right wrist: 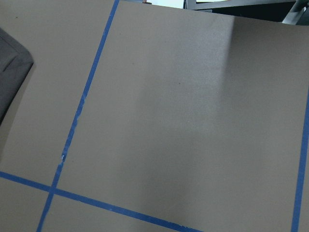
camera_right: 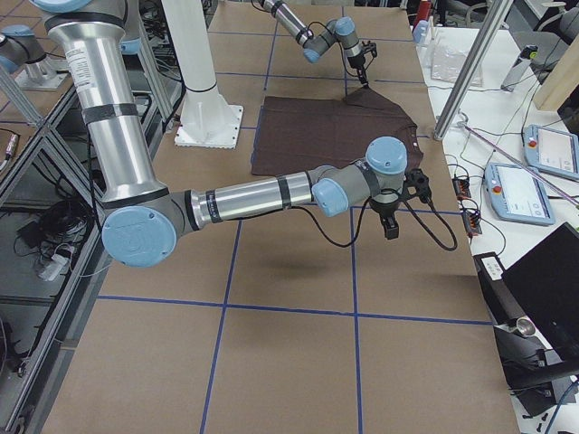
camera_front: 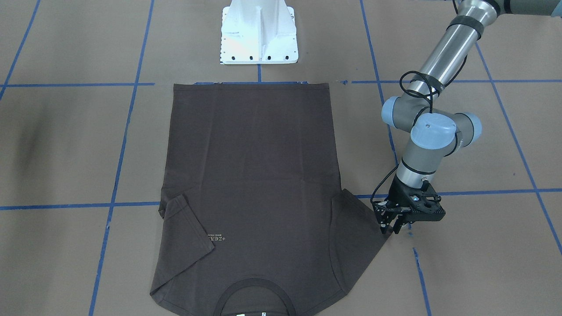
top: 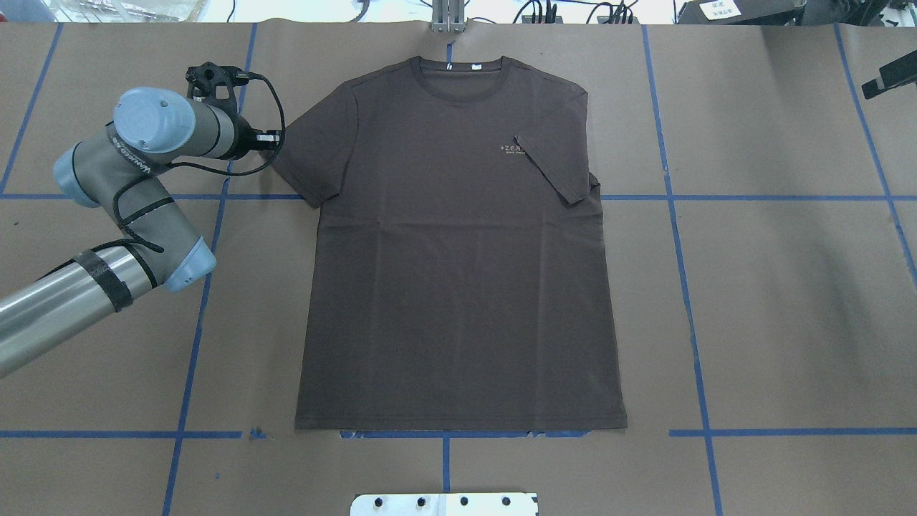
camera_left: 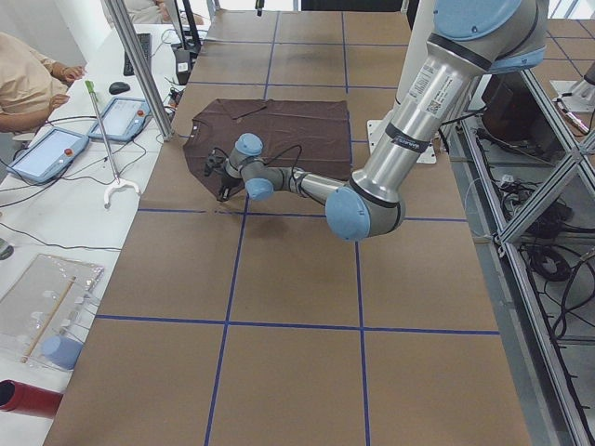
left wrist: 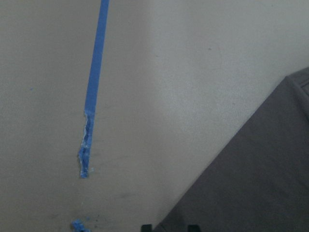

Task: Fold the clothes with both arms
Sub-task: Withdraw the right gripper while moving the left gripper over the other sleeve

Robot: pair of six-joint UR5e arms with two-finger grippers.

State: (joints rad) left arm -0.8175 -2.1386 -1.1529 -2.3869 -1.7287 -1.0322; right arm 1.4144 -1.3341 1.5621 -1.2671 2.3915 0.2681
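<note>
Pinching the flat sleeve [top: 315,150] cleanly is, I judge, the step in hand. The left pincer [camera_front: 390,224] sits low at the sleeve's outer corner. In the left wrist view its fingertips [left wrist: 147,226] stand a little parted, with the cloth's edge running in between them and nothing clamped yet.

To do this well, the lower finger should slide under the hem, so that both layers are caught and not just the top one. The pincer should then press together fully before lifting. After that it should carry the sleeve in a low arc inward from the pincer, across the chest, so the body of the dark brown T-shirt [top: 458,272] does not drag or wrinkle.

The T-shirt lies flat, chest up, directly inward of the left pincer, and the ribbed collar [top: 462,72] is further inward along the same end. The opposite sleeve [top: 555,168], well apart from this pincer on the shirt's other side, is already turned in, and its corner touches the pale lettering [top: 514,149].

The right pincer [camera_right: 389,221] hangs beyond that folded side, off the cloth. Whether it is spread or pressed together I cannot tell.

The bench [top: 774,287] has a matt brown covering gridded with blue tape [top: 193,308]. A frayed end of tape [left wrist: 84,154] lies just outward of the left pincer, and a low finger could snag on it. A white pedestal [camera_front: 259,30] is bolted just past the shirt's bottom hem.

Beyond the collar end stands a white side table with tablets [camera_left: 56,153] and cables. A seated person [camera_left: 23,79] is there too, behind aluminium posts.
</note>
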